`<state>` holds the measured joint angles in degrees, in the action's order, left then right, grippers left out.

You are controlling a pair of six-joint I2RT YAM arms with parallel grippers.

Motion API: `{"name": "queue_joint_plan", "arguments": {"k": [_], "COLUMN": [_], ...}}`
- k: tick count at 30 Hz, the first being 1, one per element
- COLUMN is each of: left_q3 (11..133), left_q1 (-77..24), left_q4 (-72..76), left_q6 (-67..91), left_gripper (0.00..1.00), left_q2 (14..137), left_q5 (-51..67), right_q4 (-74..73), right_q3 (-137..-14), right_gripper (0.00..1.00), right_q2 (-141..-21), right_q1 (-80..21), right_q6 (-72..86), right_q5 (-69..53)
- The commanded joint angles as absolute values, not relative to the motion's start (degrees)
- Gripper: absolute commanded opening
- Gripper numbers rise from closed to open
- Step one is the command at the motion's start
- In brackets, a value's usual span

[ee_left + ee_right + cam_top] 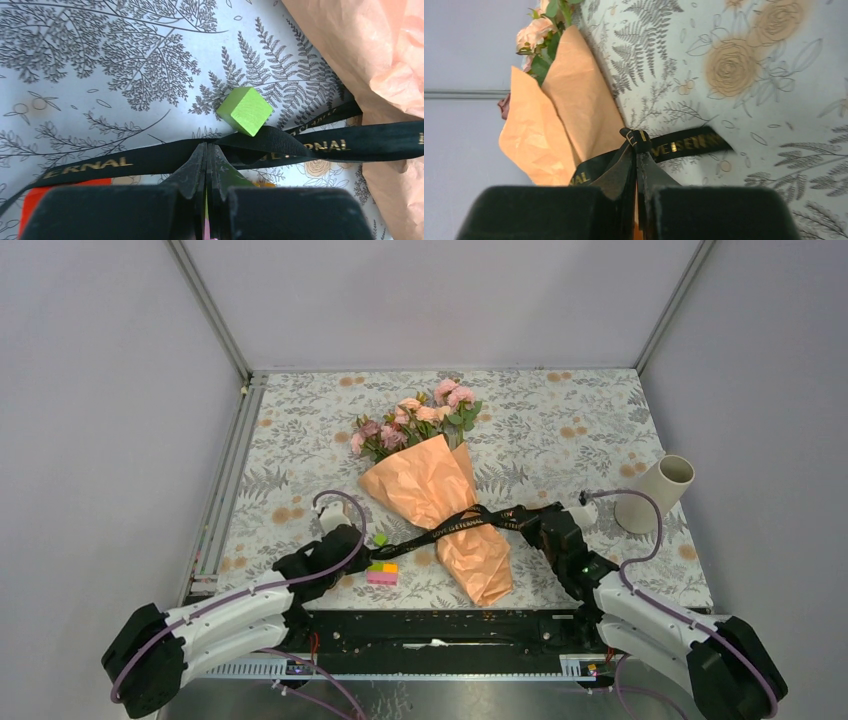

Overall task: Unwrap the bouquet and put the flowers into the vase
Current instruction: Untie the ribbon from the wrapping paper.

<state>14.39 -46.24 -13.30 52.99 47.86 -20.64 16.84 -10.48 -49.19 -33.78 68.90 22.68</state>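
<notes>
Left hand (207, 147) and right hand (636, 145) are each clenched on a tail of the black ribbon (455, 524). Across the middle of the floral-print bench (570, 420) lies the bouquet (440, 495), wrapped, flowers (415, 418) pointing away from the arms. The vase (655, 495) sits near the right edge, well apart. A green cube (245, 111) sits just beside the ribbon. Untying looks like the current step; next, likely pulling both tails outward, evenly, until the knot slips.

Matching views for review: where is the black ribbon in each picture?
Top external: black ribbon crosses the orange paper wrap, centre.
Left wrist: across the lower half, pinched by the left hand.
Right wrist: centre, pinched by the right hand.
Shared landmark: the orange paper wrap.
</notes>
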Motion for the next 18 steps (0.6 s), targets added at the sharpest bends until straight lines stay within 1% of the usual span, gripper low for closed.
{"name": "queue_joint_plan", "arguments": {"k": [1,2,3,7,8,10,13,18], "left_q3": [15.38,15.83,16.48,20.65,22.1,24.7,27.66,31.11], "left_q1": [-45.62,-45.62,-45.62,-45.62,-45.62,-45.86,-46.72,-53.38], "left_q4": [-16.17,-16.0,-15.81,-12.68,-12.44,-11.22,-7.58,-2.18], "left_q6": [51.92,50.01,48.36,40.35,38.79,34.85,28.29,23.26], "left_gripper": [0.0,0.02,0.09,0.45,0.51,0.6,0.65,0.66], "left_q2": [45.48,45.5,45.63,47.35,47.85,48.82,50.1,55.55], "left_q5": [-24.71,-24.51,-24.23,-19.75,-19.2,-17.37,-12.45,-7.67], "right_q4": [13.43,13.23,12.94,12.48,12.48,12.48,12.56,12.97], "right_q3": [-9.36,-9.22,-9.18,-9.07,-9.05,-9.07,-9.37,-9.49], "right_gripper": [0.0,0.0,0.0,0.0,0.0,0.0,0.0,0.0], "right_q2": [-45.99,-45.4,-44.66,-43.08,-42.87,-42.72,-43.01,-43.25], "right_q1": [-32.87,-32.83,-32.83,-32.87,-32.87,-32.86,-32.87,-32.83], "right_q6": [70.99,70.68,70.43,70.05,70.05,70.12,70.38,70.55], "right_q5": [26.16,26.19,26.19,25.98,25.87,25.69,25.34,24.92]}}
